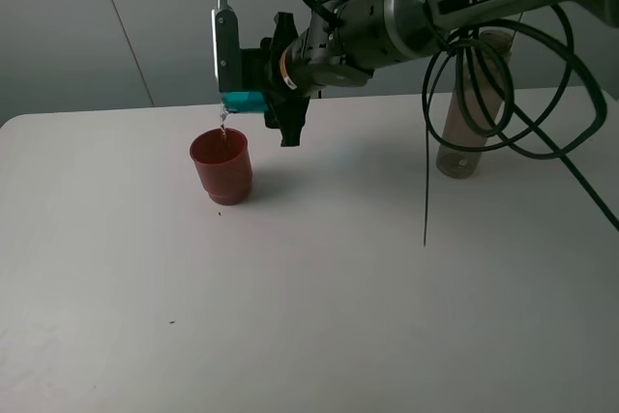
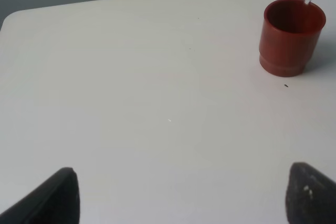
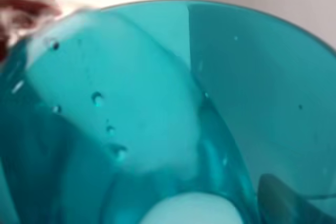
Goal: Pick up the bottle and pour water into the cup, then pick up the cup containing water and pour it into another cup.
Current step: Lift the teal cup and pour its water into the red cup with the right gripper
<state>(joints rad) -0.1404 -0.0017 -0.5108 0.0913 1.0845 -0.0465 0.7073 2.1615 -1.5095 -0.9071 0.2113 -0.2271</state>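
Over at 10 o'clock on the table (image 1: pixel 338 287), in the high view, we have the right gripper (image 1: pixel 259 94) clamped on the teal cup (image 1: pixel 244 101), which fills the right wrist view (image 3: pixel 157 103). The cup is tipped on its side, long axis roughly 3-to-9, mouth toward 9. The red cup (image 1: pixel 221 166) stands upright just below the lip at about 7 o'clock, apart from it, with a thin water stream (image 1: pixel 223 123) dropping inside its rim. The key relation is lip over the red mouth; we judge any further tilt should keep the lip there. The left gripper (image 2: pixel 186 195) is empty with fingers wide apart, and the red cup (image 2: pixel 291 35) sits at its 1 o'clock, well apart. The bottle (image 1: pixel 464 132) stands upright at 2 o'clock, behind cables.
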